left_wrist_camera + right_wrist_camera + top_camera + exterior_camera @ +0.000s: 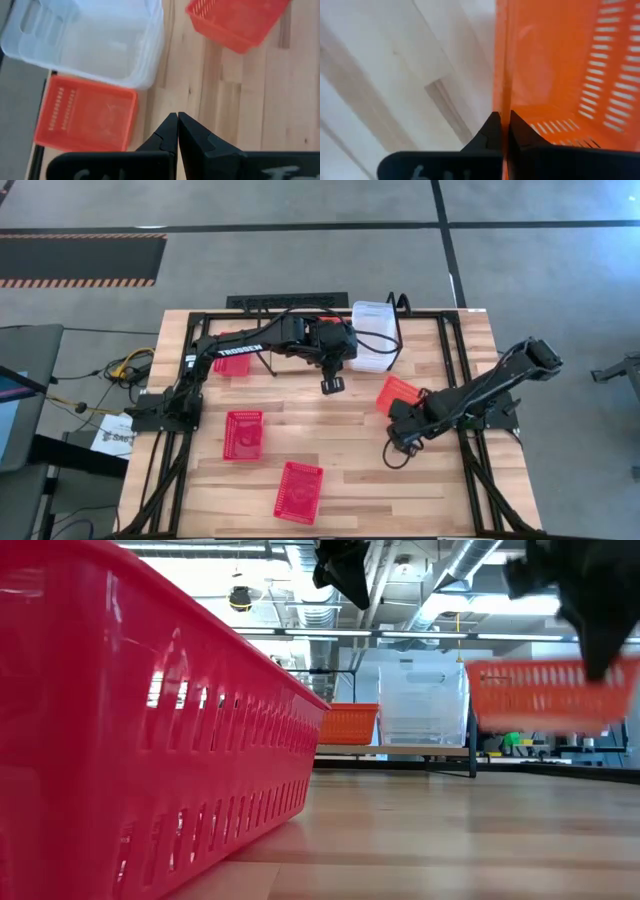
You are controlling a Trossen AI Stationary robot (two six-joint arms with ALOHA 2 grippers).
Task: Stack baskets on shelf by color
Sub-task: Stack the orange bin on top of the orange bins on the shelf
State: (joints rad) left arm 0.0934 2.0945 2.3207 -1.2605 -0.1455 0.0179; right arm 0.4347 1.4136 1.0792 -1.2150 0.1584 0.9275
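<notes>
Taking the shelf (300,302) at the table's far edge as the landmark, five coloured baskets and one clear stack can be counted from above. The clear stack (374,335) sits at the shelf's right end; how many trays it holds cannot be told. An orange basket (86,114) lies just beside the clear stack on the shelf, and part of a red basket (229,363) shows under the left arm near the shelf's left end. Two more red baskets lie on the wooden table (350,430) well in front of the shelf: one (243,434) mid-left, another (299,491) nearer the front edge. The left gripper (331,384) hangs just in front of the shelf, jaws pressed together on nothing. The right gripper (501,124) pinches the wall of a second orange basket (399,394), held off the table in front of the clear stack.
</notes>
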